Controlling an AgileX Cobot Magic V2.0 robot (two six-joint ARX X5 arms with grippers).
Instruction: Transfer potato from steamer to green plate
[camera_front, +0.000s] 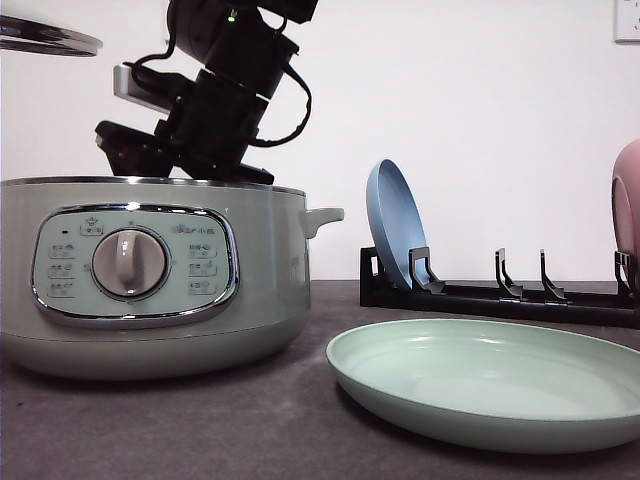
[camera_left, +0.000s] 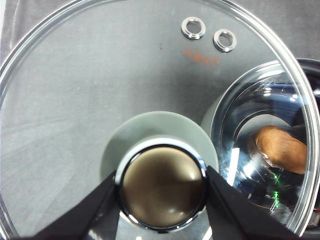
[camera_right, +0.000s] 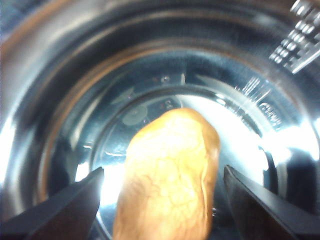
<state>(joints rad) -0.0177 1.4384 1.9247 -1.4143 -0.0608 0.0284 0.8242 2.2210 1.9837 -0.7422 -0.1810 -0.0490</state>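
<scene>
Down inside the steamer (camera_front: 150, 280), the right gripper (camera_right: 165, 200) hangs with its jaws spread wide, and the potato (camera_right: 167, 175) lies straight between the two fingers, with a clear gap to each. Nothing is gripped yet. It rests on the shiny metal floor of the pot, its long axis running away from the wrist, so the fingers flank its long sides.

As a judgement, the potato looks firm and fairly dense: it should not yield to the jaws, and it carries enough weight to slip if pinched lightly. Its skin is matte and smooth, so grip should be fair, but the rounded, lumpy form tends to squirt out of flat pads. The safest hold seems across the thickest middle part, fingers low enough to pass its widest line, not near the tapered far end. The polished floor beneath may let it roll or slide if one finger touches first.

Meanwhile the left gripper (camera_left: 162, 192) is clamped on the knob of the glass lid (camera_left: 100, 85), holding it raised beside the pot; through the glass the potato (camera_left: 282, 149) shows inside the open bowl.

The green plate (camera_front: 420, 395) sits on the table outside the pot, beyond its side handle from the right gripper, and it holds nothing.
</scene>
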